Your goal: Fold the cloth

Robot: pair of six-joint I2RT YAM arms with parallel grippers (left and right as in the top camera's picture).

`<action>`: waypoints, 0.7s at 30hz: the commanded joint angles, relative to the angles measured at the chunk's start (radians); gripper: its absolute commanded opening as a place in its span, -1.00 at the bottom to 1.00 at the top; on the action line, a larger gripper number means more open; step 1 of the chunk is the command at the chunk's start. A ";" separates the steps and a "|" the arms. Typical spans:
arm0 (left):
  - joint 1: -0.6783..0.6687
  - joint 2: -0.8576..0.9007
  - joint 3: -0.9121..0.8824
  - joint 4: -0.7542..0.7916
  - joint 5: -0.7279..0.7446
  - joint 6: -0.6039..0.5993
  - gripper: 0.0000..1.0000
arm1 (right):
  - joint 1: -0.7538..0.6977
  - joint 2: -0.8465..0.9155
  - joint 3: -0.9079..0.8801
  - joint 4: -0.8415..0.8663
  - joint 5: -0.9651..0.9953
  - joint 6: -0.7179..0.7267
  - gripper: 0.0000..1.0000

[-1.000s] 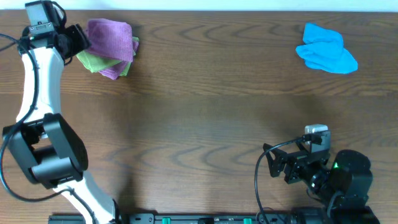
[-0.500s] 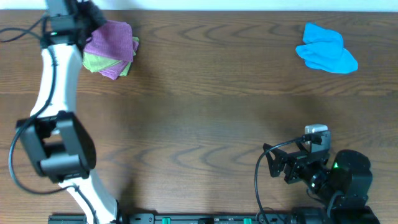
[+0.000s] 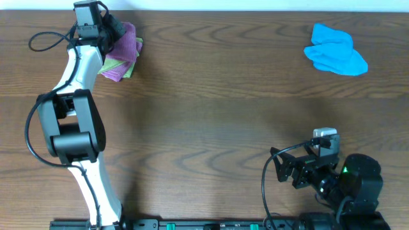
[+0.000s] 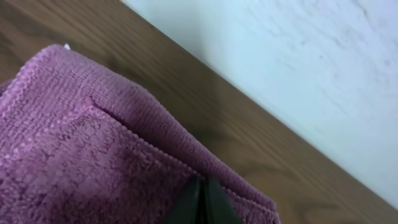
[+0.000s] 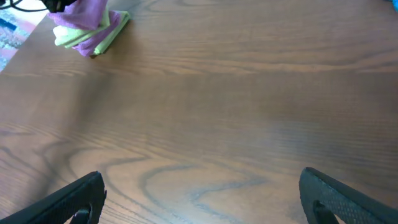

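- L arm has swung in from the table's [image 3: 204, 115] far-left edge over the last sec; the left gripper [image 3: 110, 29] now sits over the far-left pile, where before it was off to the pile's left.
- Your target, the cloth [image 3: 130, 39], is in the table's far-left corner. It's bunched up, not flat, and lies on top of the lime-green cloth [image 3: 112, 64].
- L wrist cam: the cloth [image 4: 74, 149] fills the lower left of the frame, with its hemmed edge running diagonally. The left gripper [image 4: 203, 200] shows as dark tips at the bottom of the view, right at that hem.
- L fingers look pressed together, just a thin seam between them. You can't tell if any fabric is pinched.
- The right gripper [image 3: 280, 168] is parked near the front-right of the table, well apart from the pile.
- R wrist cam: the right gripper [image 5: 200, 186] has its fingers spread wide, holding nothing, bare wood under them. The cloth [image 5: 87, 17] and green cloth [image 5: 113, 30] are far off at top left.
- Blue cloth [image 3: 335, 50] is crumpled at far right, not touched by either arm.
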 commanded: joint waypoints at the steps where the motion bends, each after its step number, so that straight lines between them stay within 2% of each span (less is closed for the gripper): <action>1: 0.005 0.039 0.003 0.010 -0.025 -0.012 -0.89 | -0.008 -0.003 -0.006 -0.001 -0.007 0.014 0.98; 12: 0.006 0.130 0.003 -0.011 -0.067 -0.006 -0.88 | -0.008 -0.003 -0.006 -0.001 -0.007 0.015 0.99; 21: 0.009 0.113 0.003 -0.035 -0.086 0.049 -0.76 | -0.008 -0.003 -0.006 -0.001 -0.007 0.014 0.99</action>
